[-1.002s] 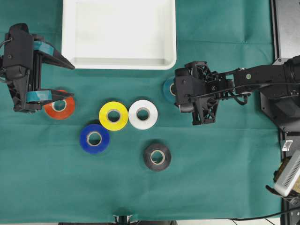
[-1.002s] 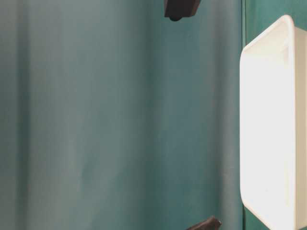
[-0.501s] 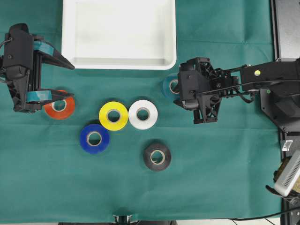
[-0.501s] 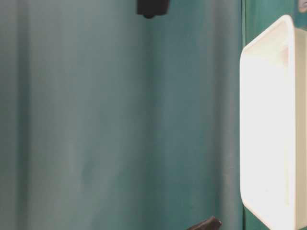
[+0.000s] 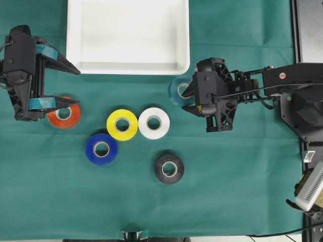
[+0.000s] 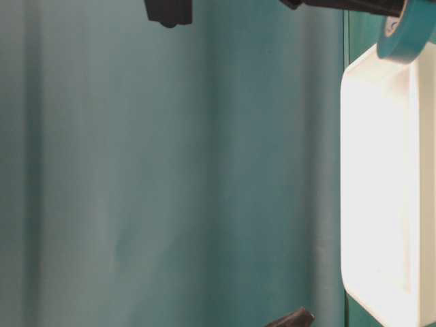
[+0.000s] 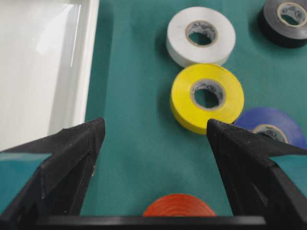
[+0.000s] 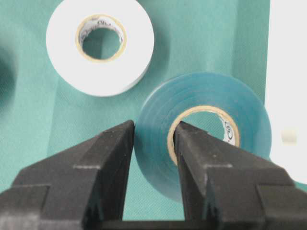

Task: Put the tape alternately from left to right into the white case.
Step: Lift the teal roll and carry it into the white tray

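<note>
The white case (image 5: 128, 68) lies at the back of the green cloth, with nothing in it. My right gripper (image 5: 187, 92) is shut on a teal tape roll (image 5: 176, 91), one finger through its hole and one outside (image 8: 154, 129). The roll hangs tilted off the cloth, just off the case's front right corner (image 6: 409, 30). My left gripper (image 5: 75, 87) stands open above the cloth, with an orange roll (image 5: 64, 116) lying beneath one of its fingers (image 7: 154, 129). Yellow (image 5: 122, 134), white (image 5: 154, 112), blue (image 5: 101, 159) and black (image 5: 169, 177) rolls lie flat.
The right arm's base and a black plate (image 5: 308, 30) stand along the right edge. The loose rolls cluster mid-table between the two arms. Bare cloth runs along the front edge, below the black roll.
My right gripper has lifted the teal roll off the cloth and carried it a little left and back, toward the case's corner. The left arm has not moved.
</note>
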